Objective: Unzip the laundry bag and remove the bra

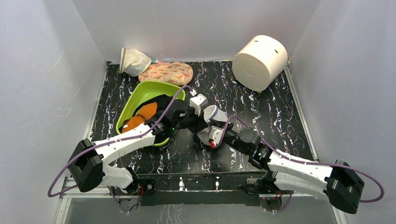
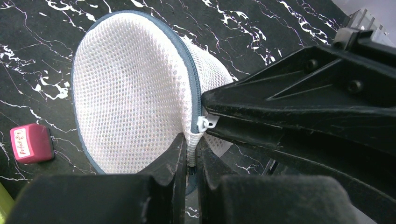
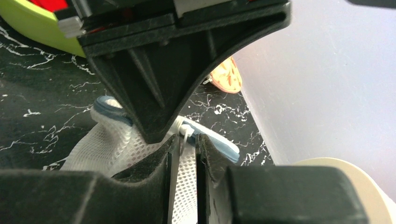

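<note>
The black, white-veined marble-look table [image 1: 280,116] carries a smooth white cylinder [image 1: 259,62] at its far right corner and a glossy lime-green basin [image 1: 140,95] left of centre, with bare table between them. The laundry bag [image 2: 130,93], a white honeycomb-mesh dome rimmed by a grey zip, is at mid-table. The left fingers [image 2: 180,151] clench its zip seam, and the right fingers [image 3: 205,151] are closing on the small white zip pull [image 2: 205,123].

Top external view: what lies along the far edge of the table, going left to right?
Along the back: cream cone-shaped mesh pouch → flat peach patterned fabric piece → big white cylinder.
</note>
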You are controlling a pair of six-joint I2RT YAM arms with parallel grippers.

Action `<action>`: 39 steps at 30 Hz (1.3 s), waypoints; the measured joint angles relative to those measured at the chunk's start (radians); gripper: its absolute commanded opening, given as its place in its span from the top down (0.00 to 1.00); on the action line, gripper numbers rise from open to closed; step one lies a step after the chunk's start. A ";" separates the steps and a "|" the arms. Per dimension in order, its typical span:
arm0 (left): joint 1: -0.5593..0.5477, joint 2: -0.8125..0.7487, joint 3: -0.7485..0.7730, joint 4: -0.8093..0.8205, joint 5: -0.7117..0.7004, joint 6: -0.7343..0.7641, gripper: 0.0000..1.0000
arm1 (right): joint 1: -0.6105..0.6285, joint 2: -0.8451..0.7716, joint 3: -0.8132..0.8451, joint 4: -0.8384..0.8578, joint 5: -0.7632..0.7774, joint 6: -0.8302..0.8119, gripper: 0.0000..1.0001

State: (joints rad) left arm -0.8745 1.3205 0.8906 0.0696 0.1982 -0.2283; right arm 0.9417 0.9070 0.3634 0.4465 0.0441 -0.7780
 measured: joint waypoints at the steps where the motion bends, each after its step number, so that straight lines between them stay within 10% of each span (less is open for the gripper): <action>1: 0.000 0.000 0.000 0.000 0.000 0.000 1.00 | 0.000 0.001 -0.003 -0.002 -0.002 0.004 0.86; 24: 0.000 0.000 0.000 -0.005 -0.006 0.027 1.00 | 0.000 0.049 0.004 0.022 0.073 0.137 1.00; 39: 0.000 -0.041 -0.023 0.004 -0.008 0.227 1.00 | -0.034 0.029 0.174 -0.285 0.246 0.635 1.00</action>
State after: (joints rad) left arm -0.8745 1.2793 0.8677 0.0734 0.1902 -0.0017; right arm 0.9073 0.9356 0.5373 0.1619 0.2901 -0.1429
